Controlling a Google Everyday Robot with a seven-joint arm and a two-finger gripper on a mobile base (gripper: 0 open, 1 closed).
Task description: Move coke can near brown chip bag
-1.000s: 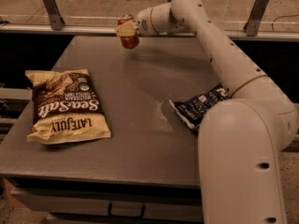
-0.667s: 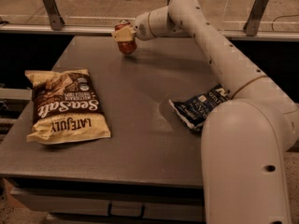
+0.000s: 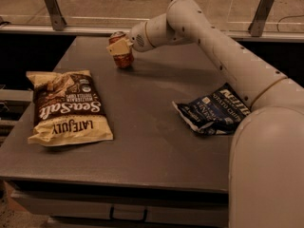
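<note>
The table (image 3: 152, 141) is big, flat and gray-brown. It has a dark edge at the front. Behind it runs a low rail (image 3: 71, 28) with slanted metal posts (image 3: 51, 6), and past that is a tan floor (image 3: 95, 1). The light is dim and warm.

The brown chip bag (image 3: 66, 108) lies flat on the left side of the table. Its big white words say "Sea Salt", and the cream part says "LATE JULY". The words are upside down from here. A dark blue chip bag (image 3: 213, 110) lies on the right side, a bit crumpled. It has white letters too, but I cannot read them.

The white arm (image 3: 213, 42) reaches from the right, over the table, to the far side. The end effector (image 3: 121, 49) is closed around the coke can (image 3: 122, 56), with one pale finger (image 3: 118, 46) across the front of it. The can is red with a silver top and leans a little. It is low over the far part of the table, and I cannot tell if it touches the top. It is well apart from the brown chip bag.
</note>
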